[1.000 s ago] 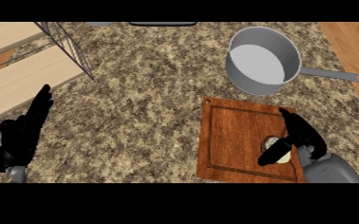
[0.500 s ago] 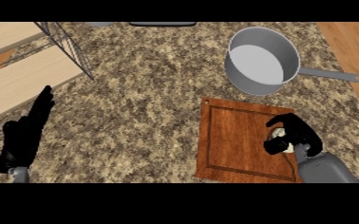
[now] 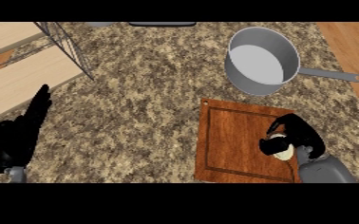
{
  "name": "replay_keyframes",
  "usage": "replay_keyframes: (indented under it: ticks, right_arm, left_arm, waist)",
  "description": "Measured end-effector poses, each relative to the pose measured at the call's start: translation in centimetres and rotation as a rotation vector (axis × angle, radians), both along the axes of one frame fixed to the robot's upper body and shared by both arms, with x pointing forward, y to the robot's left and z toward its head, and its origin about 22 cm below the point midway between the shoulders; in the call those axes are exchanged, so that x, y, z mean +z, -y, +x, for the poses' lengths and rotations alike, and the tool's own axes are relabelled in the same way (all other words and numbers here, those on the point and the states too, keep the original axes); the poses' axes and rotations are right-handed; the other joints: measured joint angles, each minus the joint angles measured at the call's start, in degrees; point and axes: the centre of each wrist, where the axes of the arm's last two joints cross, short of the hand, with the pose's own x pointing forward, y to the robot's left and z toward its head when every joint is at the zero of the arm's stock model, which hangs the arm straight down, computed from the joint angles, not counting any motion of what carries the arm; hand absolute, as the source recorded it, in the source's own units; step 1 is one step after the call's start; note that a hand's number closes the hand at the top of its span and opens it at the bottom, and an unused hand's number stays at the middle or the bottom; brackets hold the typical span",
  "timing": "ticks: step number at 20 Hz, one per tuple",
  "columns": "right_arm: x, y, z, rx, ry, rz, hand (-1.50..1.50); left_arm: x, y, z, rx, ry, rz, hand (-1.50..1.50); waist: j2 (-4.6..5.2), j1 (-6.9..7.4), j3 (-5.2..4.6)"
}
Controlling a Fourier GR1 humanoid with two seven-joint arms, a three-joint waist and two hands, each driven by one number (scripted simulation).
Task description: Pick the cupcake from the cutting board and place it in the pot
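A wooden cutting board [image 3: 231, 137] lies on the counter at the lower right. On its right part sits the cupcake [image 3: 283, 151], pale and mostly hidden. My right hand [image 3: 298, 132] is over it with fingers and thumb curled round it. The grey pot [image 3: 263, 60] with a long handle [image 3: 328, 73] stands beyond the board, at the upper right, with nothing inside. My left hand [image 3: 24, 133] rests open at the left edge, fingers pointing up, far from the board.
A wire rack [image 3: 67, 47] stands at the upper left beside a pale wooden surface [image 3: 32, 73]. Speckled stone counter [image 3: 147, 104] stretches between the left hand and the board. A wooden strip [image 3: 344, 38] runs along the right edge.
My right hand went from straight fingers over the cupcake to fingers curled round it. The cupcake stays on the board. The left hand has not moved.
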Motion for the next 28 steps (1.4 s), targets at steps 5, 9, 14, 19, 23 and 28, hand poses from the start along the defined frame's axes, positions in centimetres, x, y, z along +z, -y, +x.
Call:
replay_keyframes:
  ticks: [5, 9, 14, 19, 23, 28]
  right_arm:
    - [1.5, -4.6, -0.4, 0.346, 0.080, -0.007, 1.50]
    - [3.1, -8.8, -0.9, 0.675, 0.200, -0.044, 1.50]
    - [5.3, -10.3, -1.7, 0.825, 0.428, -0.155, 1.50]
    - [10.2, -11.0, -2.1, 0.771, 0.724, -0.259, 1.50]
    - [13.1, -10.6, -2.5, 0.687, 0.883, -0.262, 1.50]
    - [15.3, -9.0, -1.9, 0.580, 0.995, -0.185, 1.50]
  left_arm:
    - [-0.1, 0.7, 0.4, -0.022, -0.003, -0.004, 0.00]
    - [-0.2, 0.9, 0.6, -0.033, -0.005, -0.003, 0.00]
    - [-0.3, 0.3, 0.5, -0.014, -0.009, -0.002, 0.00]
    - [-0.4, 0.1, 0.3, -0.005, -0.008, 0.002, 0.00]
    - [-0.4, 0.1, -0.2, -0.005, -0.012, -0.004, 0.00]
    - [0.1, -0.2, -0.4, -0.007, -0.003, 0.004, 0.00]
  waist:
    - [0.21, 0.94, 0.13]
    - [0.24, 1.72, 0.19]
    - [0.07, 0.57, 0.22]
    - [-0.15, -0.21, 0.21]
    - [-0.09, -0.17, 0.22]
    - [0.09, -0.06, 0.23]
